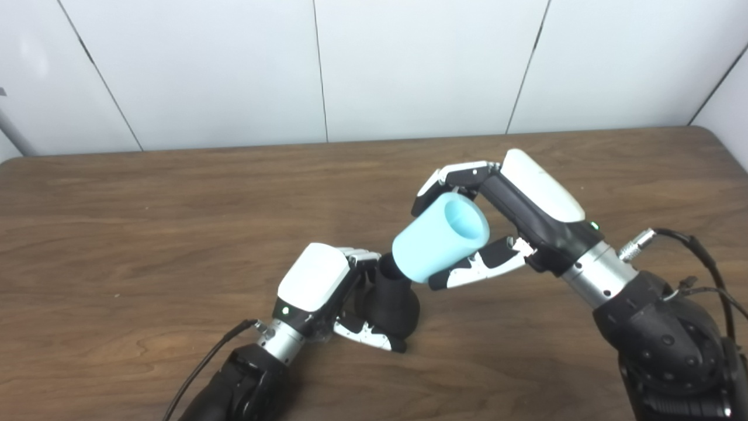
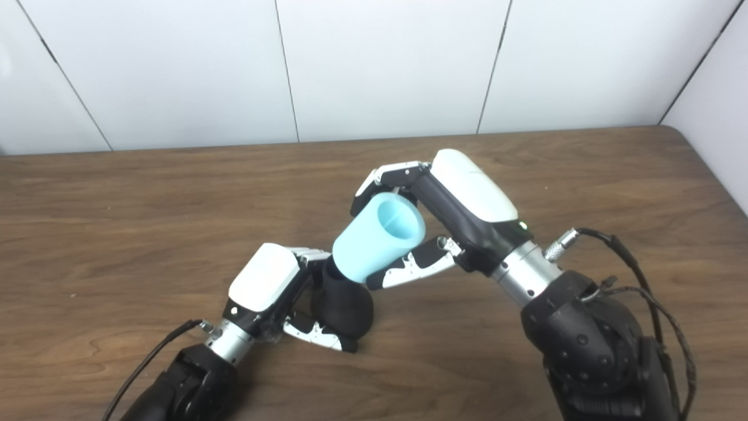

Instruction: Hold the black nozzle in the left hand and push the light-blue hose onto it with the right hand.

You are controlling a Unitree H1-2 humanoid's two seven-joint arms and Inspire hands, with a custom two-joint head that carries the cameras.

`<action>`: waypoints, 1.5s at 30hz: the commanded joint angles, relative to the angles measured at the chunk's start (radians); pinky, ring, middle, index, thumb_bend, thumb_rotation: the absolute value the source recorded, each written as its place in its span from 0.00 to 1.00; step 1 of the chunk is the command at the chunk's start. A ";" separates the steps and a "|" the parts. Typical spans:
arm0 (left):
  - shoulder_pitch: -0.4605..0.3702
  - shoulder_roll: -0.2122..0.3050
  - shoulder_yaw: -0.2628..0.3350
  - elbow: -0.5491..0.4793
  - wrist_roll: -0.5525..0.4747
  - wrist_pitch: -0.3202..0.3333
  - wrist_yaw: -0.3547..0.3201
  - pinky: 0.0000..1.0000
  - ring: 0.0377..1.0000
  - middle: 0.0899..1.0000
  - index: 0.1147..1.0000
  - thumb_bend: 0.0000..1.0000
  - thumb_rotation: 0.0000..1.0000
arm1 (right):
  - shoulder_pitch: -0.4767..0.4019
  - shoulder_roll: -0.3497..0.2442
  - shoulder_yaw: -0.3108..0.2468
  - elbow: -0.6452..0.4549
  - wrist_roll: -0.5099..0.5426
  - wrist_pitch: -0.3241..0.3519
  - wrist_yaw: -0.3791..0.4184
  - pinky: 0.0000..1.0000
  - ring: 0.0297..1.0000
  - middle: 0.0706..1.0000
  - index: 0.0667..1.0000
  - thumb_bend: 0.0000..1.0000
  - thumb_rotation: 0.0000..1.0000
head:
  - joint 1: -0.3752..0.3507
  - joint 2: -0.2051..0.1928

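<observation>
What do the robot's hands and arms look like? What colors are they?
Each hand, left hand and right hand, has a smooth white shell on its back, with black-and-white fingers. A tiny green light glows near each wrist. The wrists are shiny silver rings, and the forearms are chunky black. Thin black cables run along both arms, and the right wrist has a silver plug.

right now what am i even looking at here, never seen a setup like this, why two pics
This is a humanoid robot's two arms working at a wooden table. Both pictures come from cameras side by side on its head, so they show one scene. The left hand grips a black nozzle resting on the table. The right hand holds a light-blue hose, a short tube tilted down so its lower end meets the nozzle's top.
</observation>
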 commanded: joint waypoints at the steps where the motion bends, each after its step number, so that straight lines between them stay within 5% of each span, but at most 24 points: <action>1: 0.106 0.017 -0.042 0.088 0.033 0.076 -0.121 0.39 0.48 0.46 0.40 0.48 0.00 | -0.023 -0.009 -0.005 -0.005 -0.013 -0.030 -0.015 0.33 0.36 0.47 0.49 0.50 0.00 | 0.001 0.002; 21: 0.101 0.014 -0.041 0.096 0.027 0.082 -0.123 0.40 0.49 0.48 0.39 0.48 0.00 | -0.036 0.062 0.057 0.057 -0.100 -0.107 -0.045 0.29 0.37 0.49 0.50 0.49 0.00 | 0.006 -0.002; 30: 0.102 0.013 -0.037 0.093 0.017 0.079 -0.122 0.41 0.49 0.47 0.40 0.48 0.00 | -0.011 0.048 0.072 0.066 -0.118 -0.133 -0.029 0.30 0.38 0.48 0.50 0.49 0.00 | 0.005 0.001; 45: 0.105 0.018 -0.040 0.091 0.018 0.072 -0.120 0.41 0.49 0.46 0.40 0.48 0.00 | -0.053 0.035 -0.022 0.027 -0.061 -0.113 -0.044 0.30 0.37 0.47 0.50 0.49 0.00 | -0.005 0.004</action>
